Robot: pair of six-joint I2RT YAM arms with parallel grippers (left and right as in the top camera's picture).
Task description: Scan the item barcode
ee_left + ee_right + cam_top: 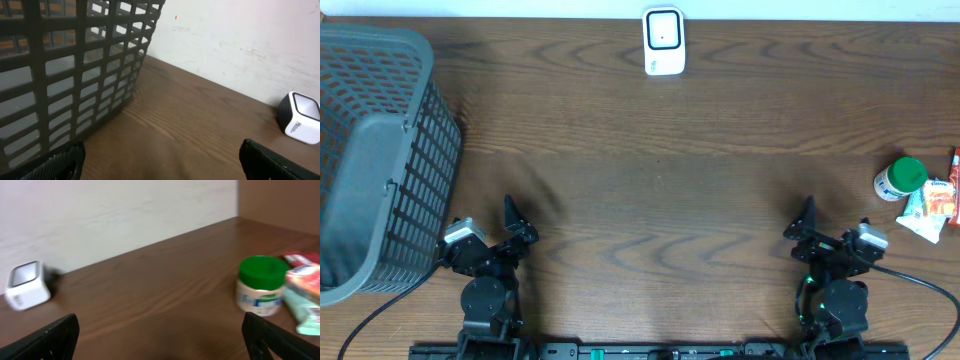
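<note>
A white barcode scanner [663, 40] with a dark window stands at the table's far edge, near the middle. It also shows in the left wrist view as the scanner [301, 117] and in the right wrist view as the scanner [26, 285]. At the right edge lie the items: a white jar with a green lid [902, 178] [262, 285], a pale green packet [923, 222] and an orange packet [941, 200]. No barcode can be made out. My left gripper [518, 222] [160, 162] and right gripper [805, 222] [162, 340] hover open and empty near the front edge.
A large grey mesh basket [380, 150] [75, 75] stands at the left, close beside my left arm. A red packet [954, 165] lies at the far right edge. A pale wall rises behind the table's far edge.
</note>
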